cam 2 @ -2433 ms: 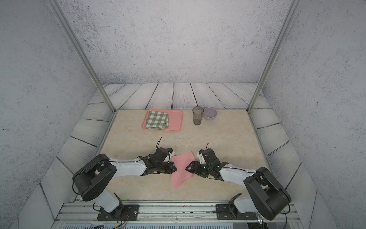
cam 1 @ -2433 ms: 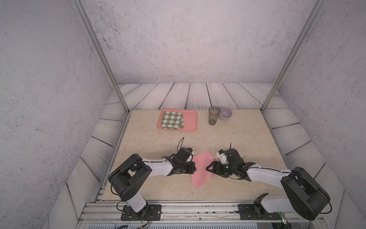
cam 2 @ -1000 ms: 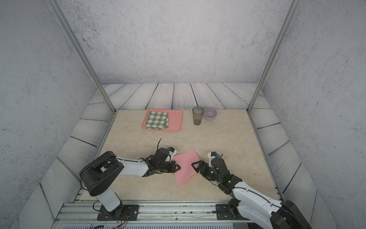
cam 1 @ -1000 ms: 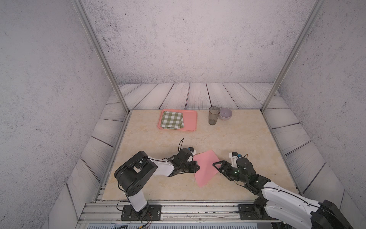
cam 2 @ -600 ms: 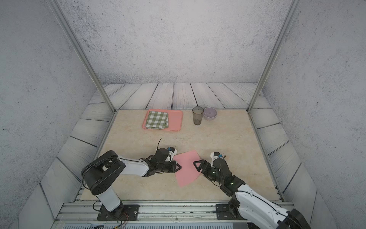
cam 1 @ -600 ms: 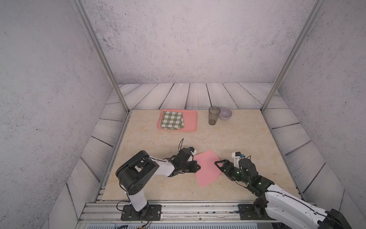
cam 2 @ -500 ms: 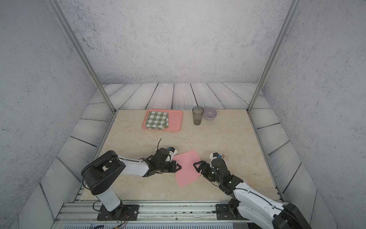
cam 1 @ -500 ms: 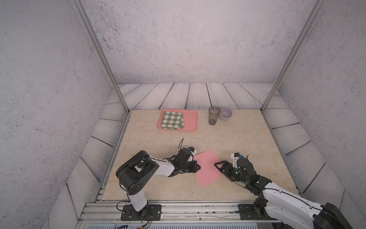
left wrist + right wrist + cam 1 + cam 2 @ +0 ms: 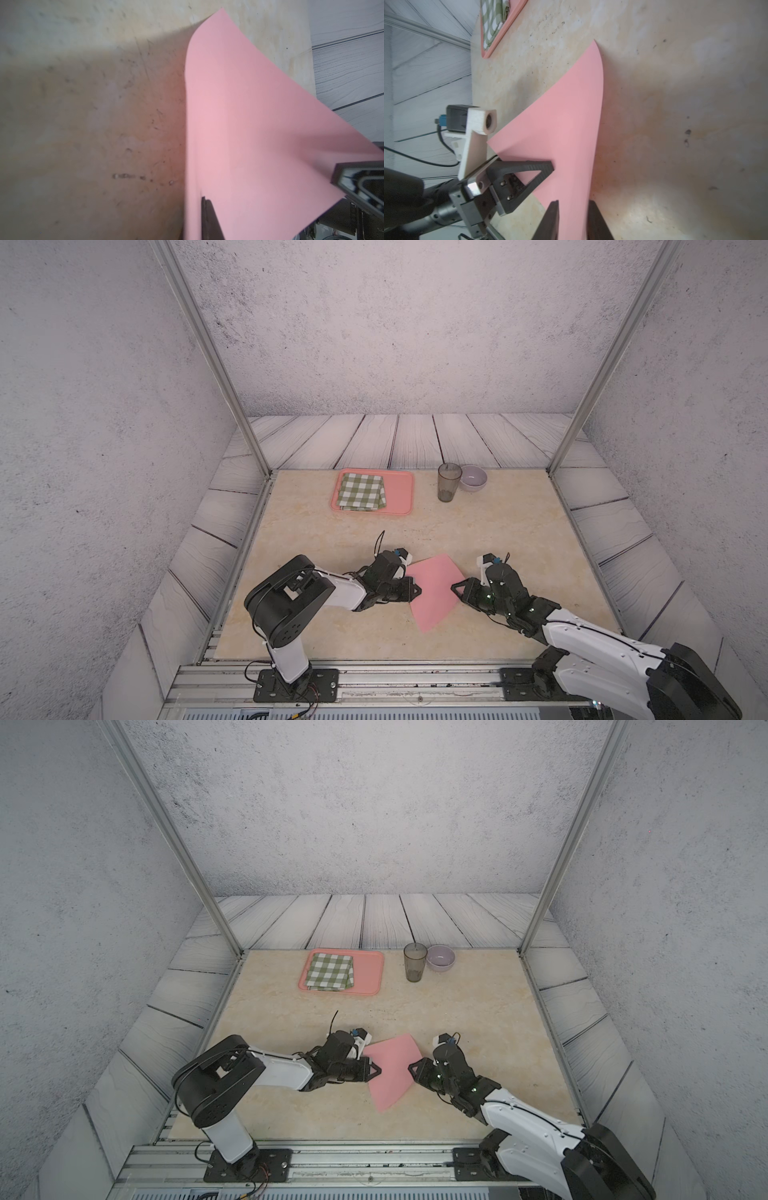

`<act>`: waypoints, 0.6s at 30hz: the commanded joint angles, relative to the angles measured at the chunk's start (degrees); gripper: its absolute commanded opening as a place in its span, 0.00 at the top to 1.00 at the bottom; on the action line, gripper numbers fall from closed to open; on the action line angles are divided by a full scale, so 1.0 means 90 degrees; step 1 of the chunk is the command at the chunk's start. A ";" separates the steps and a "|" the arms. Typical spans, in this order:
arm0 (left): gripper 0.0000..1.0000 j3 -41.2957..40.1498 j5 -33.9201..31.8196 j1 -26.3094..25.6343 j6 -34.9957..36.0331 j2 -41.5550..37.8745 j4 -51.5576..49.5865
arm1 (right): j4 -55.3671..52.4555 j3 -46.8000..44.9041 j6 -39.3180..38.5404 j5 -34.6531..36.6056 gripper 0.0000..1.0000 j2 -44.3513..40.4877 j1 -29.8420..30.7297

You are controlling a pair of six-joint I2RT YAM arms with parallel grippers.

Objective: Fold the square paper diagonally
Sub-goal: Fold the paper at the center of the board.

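The square paper (image 9: 434, 593) (image 9: 392, 1069) is a plain pink sheet at the front middle of the table. It bows up off the surface, with its far corner resting on the table. My left gripper (image 9: 415, 591) (image 9: 204, 199) is shut on the paper (image 9: 259, 145) at its left side, with one finger on top and the other hidden under the sheet. My right gripper (image 9: 455, 587) (image 9: 573, 204) is at the paper's right edge. Its jaws stand a small gap apart, one on each side of the paper (image 9: 566, 124).
A salmon tray (image 9: 401, 489) holding a green checked cloth (image 9: 360, 497) stands at the back. To its right are a dark cup (image 9: 448, 488) and a pale bowl (image 9: 473, 478). Metal frame posts stand at both back corners.
My right gripper's jaws have narrowed around the paper's right edge, having stood wide open a moment ago. The left gripper has kept its hold and has moved slightly to the right.
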 commanded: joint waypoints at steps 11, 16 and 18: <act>0.97 -0.0156 0.0090 -0.0021 0.0019 -0.0013 -0.0746 | -0.1466 0.0609 -0.0778 0.0855 1.00 0.0006 0.0048; 0.84 -0.0137 0.0034 -0.0021 0.0068 -0.0233 -0.1010 | -0.2023 0.0799 -0.0934 0.1173 1.00 -0.0104 0.0051; 0.75 -0.0142 -0.0008 -0.0020 0.0113 -0.0375 -0.1165 | -0.2250 0.0866 -0.1012 0.1276 1.00 -0.0167 0.0052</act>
